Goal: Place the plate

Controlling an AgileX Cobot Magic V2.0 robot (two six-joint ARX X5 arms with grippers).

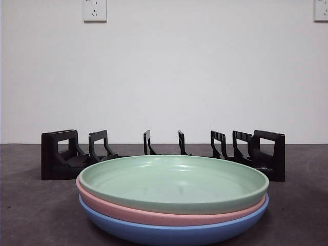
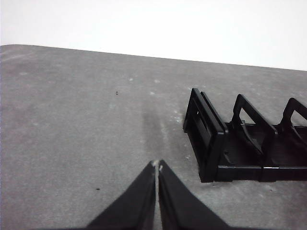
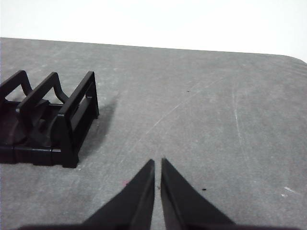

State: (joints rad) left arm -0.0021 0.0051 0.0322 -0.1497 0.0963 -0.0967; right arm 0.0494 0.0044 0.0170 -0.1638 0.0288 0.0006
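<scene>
Three plates lie stacked at the front of the table: a green plate (image 1: 174, 184) on top, a pink plate (image 1: 154, 214) under it and a blue plate (image 1: 169, 231) at the bottom. Behind the stack stands a black slotted dish rack (image 1: 64, 160), empty. My left gripper (image 2: 157, 166) is shut with nothing in it, hovering over bare table beside the rack's left end (image 2: 207, 139). Over the table off the rack's right end (image 3: 72, 124), my right gripper (image 3: 157, 163) is likewise shut and empty. Neither arm shows in the front view, and no plate shows in the wrist views.
The grey table (image 1: 31, 215) runs back to a white wall with power sockets (image 1: 95, 10) high up. The table's far edge (image 2: 144, 55) lies beyond the rack.
</scene>
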